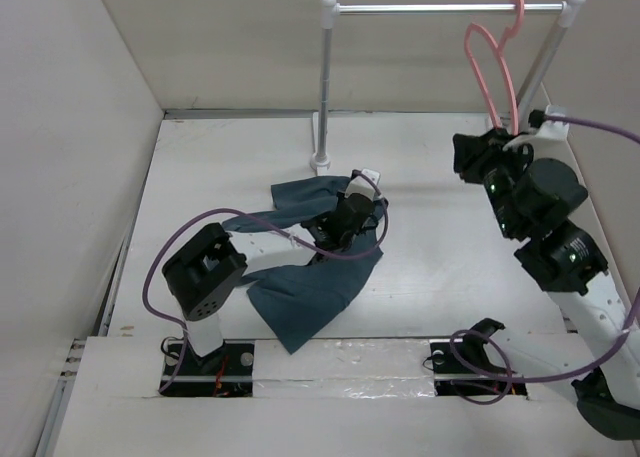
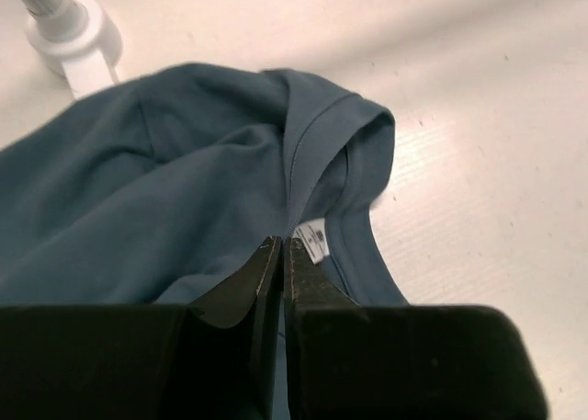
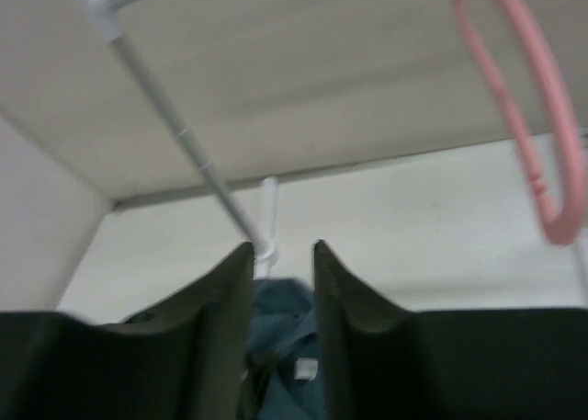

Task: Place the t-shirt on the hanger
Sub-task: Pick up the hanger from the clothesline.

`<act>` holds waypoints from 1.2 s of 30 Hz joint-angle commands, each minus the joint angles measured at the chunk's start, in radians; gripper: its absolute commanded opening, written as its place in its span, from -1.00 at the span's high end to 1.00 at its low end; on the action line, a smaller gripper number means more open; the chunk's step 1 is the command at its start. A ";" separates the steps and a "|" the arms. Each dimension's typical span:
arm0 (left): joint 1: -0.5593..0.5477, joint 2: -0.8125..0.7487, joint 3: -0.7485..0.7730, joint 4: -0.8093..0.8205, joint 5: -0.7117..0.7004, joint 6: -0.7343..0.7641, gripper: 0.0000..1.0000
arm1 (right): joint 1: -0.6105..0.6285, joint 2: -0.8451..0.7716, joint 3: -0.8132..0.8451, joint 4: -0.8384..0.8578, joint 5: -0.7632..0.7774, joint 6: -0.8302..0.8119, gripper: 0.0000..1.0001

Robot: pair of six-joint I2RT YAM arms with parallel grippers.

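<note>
**Ana:** White table [image 1: 450, 277], pale walls on three sides. Where's the t-shirt?

**Ben:** The t-shirt [image 1: 310, 287] lies crumpled around the middle of the table, one end spread toward the near edge, the other bunched toward the back. The left gripper [image 2: 282, 245] is down on that bunched end.

**Ana:** Gripping it?

**Ben:** Yes. In the left wrist view the jaws are pressed together with a fold of the neckline pinched at their tips, just beside the white label [image 2: 315, 239]. The collar band curls up beyond them.

**Ana:** And the hanger?

**Ben:** The hanger [image 3: 562, 227] hangs by its hook at the right end of the rail [image 1: 430, 8], well apart from the shirt. The right gripper [image 3: 283, 250] is raised just beside the hanger's lower part. Its jaws stand a little apart with nothing between them, and the pink frame sits up and to the right of them in its own camera.

**Ana:** Anything crowding the shirt?

**Ben:** The rail's left post base [image 2: 73, 39] stands just beyond the bunched cloth; I cannot tell if they touch. The left arm stretches across the shirt.
</note>
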 commanded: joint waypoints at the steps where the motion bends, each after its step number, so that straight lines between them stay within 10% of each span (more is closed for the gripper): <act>1: 0.004 -0.075 -0.054 0.083 0.082 -0.069 1.00 | -0.130 0.113 0.108 0.009 0.207 -0.094 0.16; 13: 0.004 -0.169 -0.134 0.121 0.171 -0.086 1.00 | -0.585 0.354 0.324 -0.057 -0.332 -0.081 -0.41; 36: 0.004 -0.196 -0.172 0.144 0.202 -0.053 1.00 | -0.671 0.702 0.611 -0.111 -0.389 -0.116 0.05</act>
